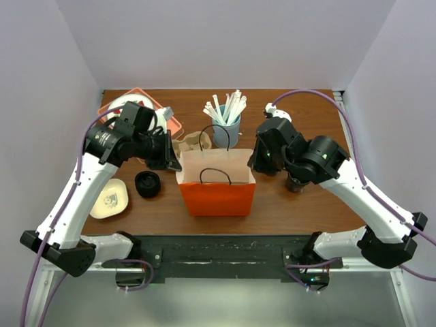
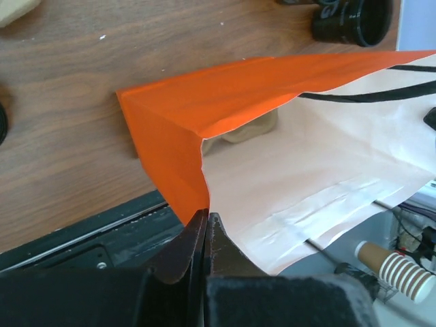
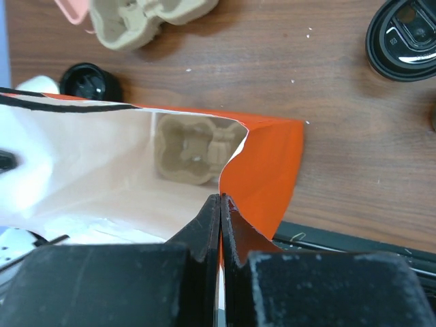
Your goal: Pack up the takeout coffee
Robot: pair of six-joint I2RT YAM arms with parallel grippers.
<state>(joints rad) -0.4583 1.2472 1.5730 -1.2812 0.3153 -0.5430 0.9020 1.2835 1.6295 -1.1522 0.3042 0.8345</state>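
L+R end effectors (image 2: 206, 216) (image 3: 221, 201) pinch orange bag (image 1: 218, 199) rim

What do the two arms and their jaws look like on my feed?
The left arm and right arm both have white links, bulky black joint housings and black bases. A thin purple cable runs along each. The jaws are flat, tapered matte-black blades on blocky black bodies; I see no markings.

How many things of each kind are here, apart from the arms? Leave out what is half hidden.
orange paper bag: 1
cardboard cup carriers: 2
black lids: 2
blue cup of straws: 1
pink tray: 1
cream dish: 1
Total: 8
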